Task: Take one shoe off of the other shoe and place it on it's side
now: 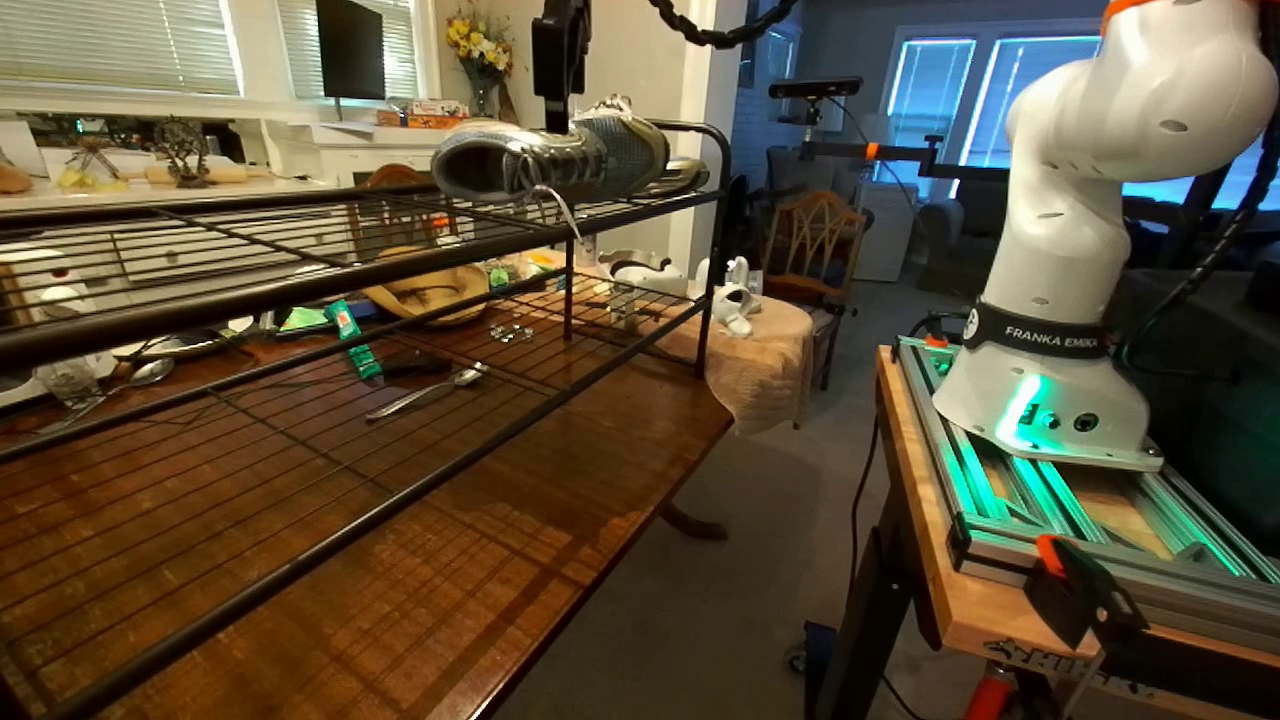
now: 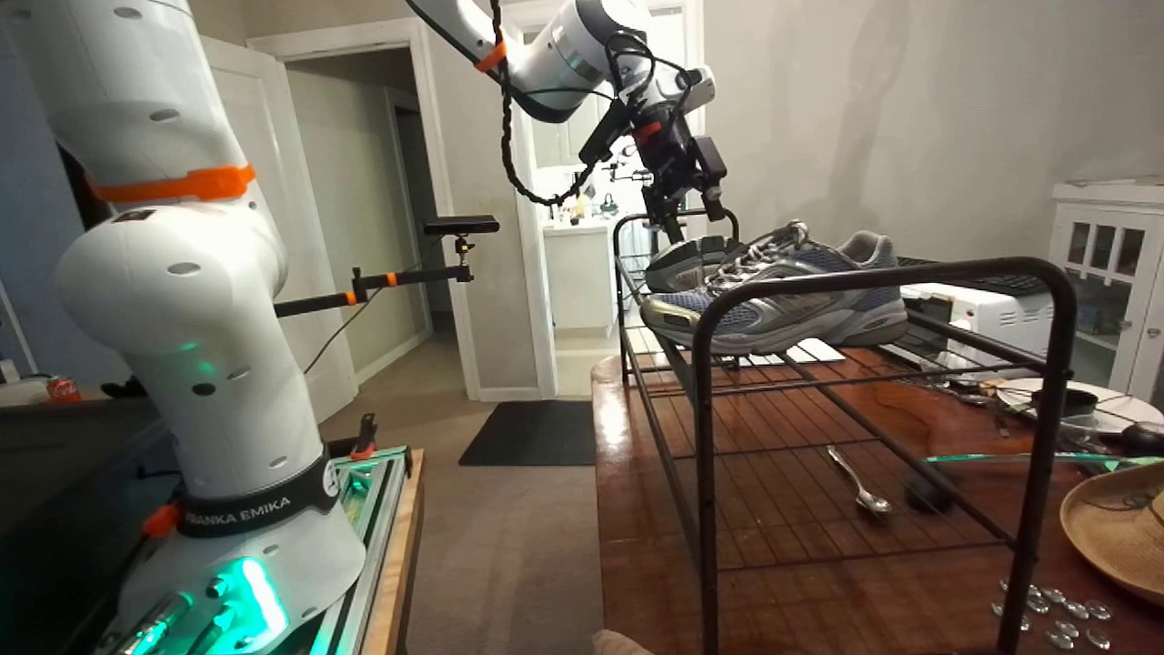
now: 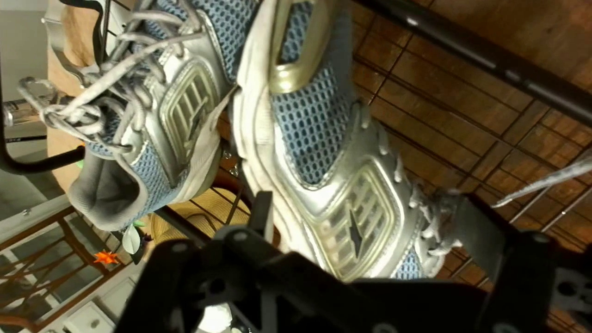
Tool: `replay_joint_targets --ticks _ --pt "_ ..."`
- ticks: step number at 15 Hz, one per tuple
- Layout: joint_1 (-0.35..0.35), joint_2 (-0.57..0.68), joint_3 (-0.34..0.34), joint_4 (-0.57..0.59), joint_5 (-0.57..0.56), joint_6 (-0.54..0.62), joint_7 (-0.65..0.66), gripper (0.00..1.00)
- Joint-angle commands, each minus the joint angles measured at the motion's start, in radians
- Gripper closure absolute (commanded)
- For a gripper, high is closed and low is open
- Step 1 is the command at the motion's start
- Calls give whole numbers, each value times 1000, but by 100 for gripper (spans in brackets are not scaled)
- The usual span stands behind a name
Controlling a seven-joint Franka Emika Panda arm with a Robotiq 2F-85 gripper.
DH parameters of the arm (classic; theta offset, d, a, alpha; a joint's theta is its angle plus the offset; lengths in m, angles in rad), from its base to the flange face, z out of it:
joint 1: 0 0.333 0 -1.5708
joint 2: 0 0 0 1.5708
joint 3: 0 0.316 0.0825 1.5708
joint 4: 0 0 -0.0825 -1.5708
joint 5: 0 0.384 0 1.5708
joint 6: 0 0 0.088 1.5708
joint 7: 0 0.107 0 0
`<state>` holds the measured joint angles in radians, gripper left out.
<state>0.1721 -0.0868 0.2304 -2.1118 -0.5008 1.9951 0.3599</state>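
Tipped shoe [image 3: 323,152] lies on its side on the top wires of a dark rack [image 2: 955,268]. In the wrist view, its toe points to about 12 o'clock and its sole faces about 9 o'clock. The standing shoe [image 3: 171,106] is right beside it, at about 10 o'clock, and sits the right way up on its own sole. I can't tell if the two shoes touch. The gripper [image 3: 363,196] has its jaws spread wide, with the tipped shoe in the space between them. In the wrist view, one finger [image 3: 262,210] is by the sole, between 7 and 8 o'clock, and the other is by the laces, at 4 o'clock. I can't tell if they touch it. In an exterior view, a loose lace [image 1: 568,215] hangs off the tipped shoe toward 6 o'clock. The rack stands on a shiny brown table [image 2: 646,564]. In an exterior view, from the standing shoe, a spoon [image 2: 858,488] shows through the wires at 5 o'clock, and a straw hat [image 2: 1091,518] is at 4 o'clock.
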Motion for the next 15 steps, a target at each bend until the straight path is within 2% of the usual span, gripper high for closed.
replay_joint_targets --ticks 1,4,9,15 --pt "8 22 6 -10 21 95 89 0" --pt "7 34 5 -24 5 206 151 0" --pt "3 57 -2 -40 -88 343 187 0" --pt "9 86 -9 -51 -240 401 167 0"
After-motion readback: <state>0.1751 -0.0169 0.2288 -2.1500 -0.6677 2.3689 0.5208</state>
